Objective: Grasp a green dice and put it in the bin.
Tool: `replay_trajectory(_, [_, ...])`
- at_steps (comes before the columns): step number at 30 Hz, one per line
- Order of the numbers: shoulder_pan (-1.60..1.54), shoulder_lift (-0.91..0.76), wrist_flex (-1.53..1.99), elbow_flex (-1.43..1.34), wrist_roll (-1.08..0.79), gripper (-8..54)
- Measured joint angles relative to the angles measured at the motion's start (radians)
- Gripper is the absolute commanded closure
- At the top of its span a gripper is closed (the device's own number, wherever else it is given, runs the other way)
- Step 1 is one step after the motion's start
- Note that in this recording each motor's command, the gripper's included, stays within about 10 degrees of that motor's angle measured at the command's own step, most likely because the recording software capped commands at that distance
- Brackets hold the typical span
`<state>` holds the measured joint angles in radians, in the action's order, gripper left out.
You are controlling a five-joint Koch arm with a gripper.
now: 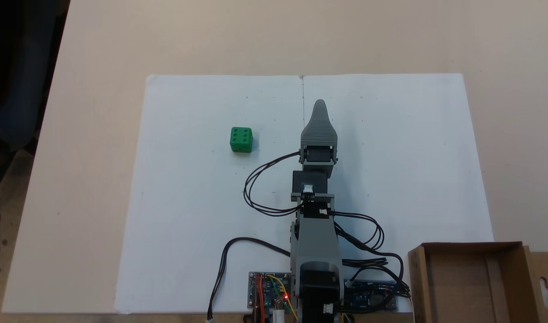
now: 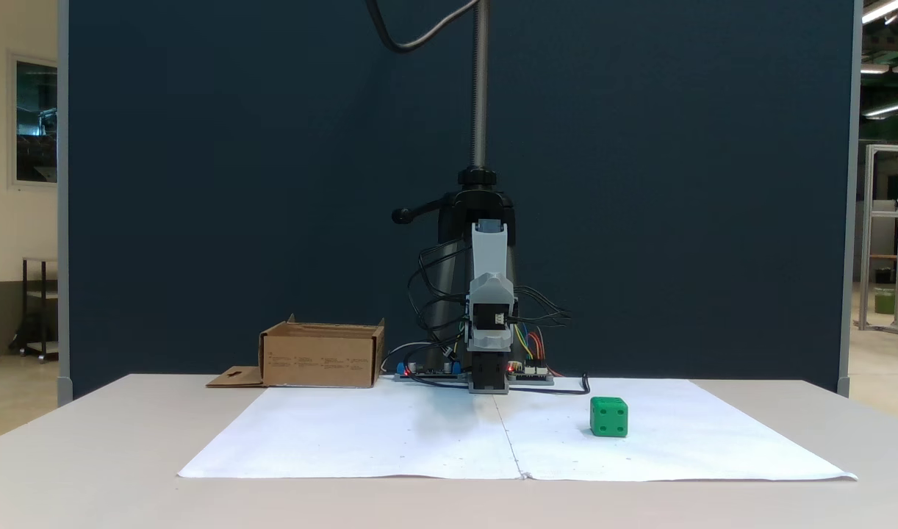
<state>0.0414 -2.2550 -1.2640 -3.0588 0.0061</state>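
The green dice [image 1: 241,139] is a small bright green cube resting on the white paper, left of the arm in a fixed view and right of it from the front [image 2: 609,417]. My gripper [image 1: 319,105] points away from the arm's base along the paper's middle seam, well apart from the dice. From above a single grey ribbed jaw shows, with the other beneath it. From the front the gripper [image 2: 489,342] faces the camera, held out above the paper in front of the base. The bin [image 1: 473,246], a shallow brown cardboard box, stands beside the base [image 2: 320,356] with nothing visible inside.
A large white paper sheet [image 1: 189,224] covers the tabletop. Circuit boards [image 1: 269,294] and looping black cables [image 1: 256,188] lie around the base. A clamped metal pole [image 2: 480,81] rises behind the arm against a dark blue partition. The bin's slotted flap [image 1: 545,280] lies flat beside it.
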Motion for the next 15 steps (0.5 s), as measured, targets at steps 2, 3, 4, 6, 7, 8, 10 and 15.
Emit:
replay_trajectory(2, [0.000, 0.000, 0.000, 0.000, 0.000, 2.4])
replay_trajectory(3, [0.000, 0.000, 0.000, 0.000, 0.000, 2.4])
replay_trajectory(4, [0.000, 0.000, 0.000, 0.000, 0.000, 2.4])
replay_trajectory(6, [0.000, 0.000, 0.000, 0.000, 0.000, 2.4])
replay_trajectory(7, [0.000, 0.000, 0.000, 0.000, 0.000, 2.4])
replay_trajectory(8, [0.000, 0.000, 0.005, 0.002, 0.000, 2.4])
replay_trajectory(10, [0.000, 0.000, 0.084, 0.028, 0.000, 2.1])
replay_trajectory(15, [0.009, 0.000, 0.430, 0.236, 0.000, 1.0])
